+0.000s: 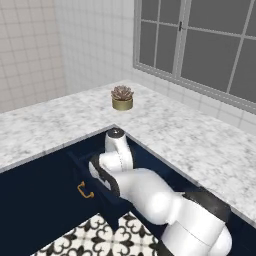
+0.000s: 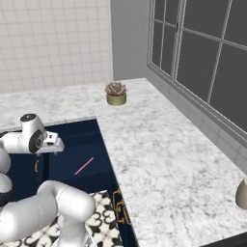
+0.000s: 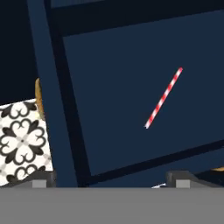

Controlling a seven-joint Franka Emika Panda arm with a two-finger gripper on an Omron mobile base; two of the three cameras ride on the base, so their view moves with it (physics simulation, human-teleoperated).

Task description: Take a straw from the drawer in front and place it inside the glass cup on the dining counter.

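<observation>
Straw [image 3: 163, 98] mid-drawer [image 3: 113, 65], clear of walls.

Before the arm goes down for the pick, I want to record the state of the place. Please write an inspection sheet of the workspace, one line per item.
Surface: marble worktop, L-shaped, above navy cabinets.
Job's things: drawer pulled open; striped pink-red straw lies flat and alone on its floor, slanted, clear of the walls. Brass handle on the drawer front.
Clutter: potted succulent on the worktop; a rounded pale object at the edge of the right base view, unidentifiable.
Grippers: gripper above the drawer, short of the straw; jaws apart, nothing between them.
Cables: nothing seen.
Surroundings: tiled walls, dark window, patterned floor tiles.
</observation>
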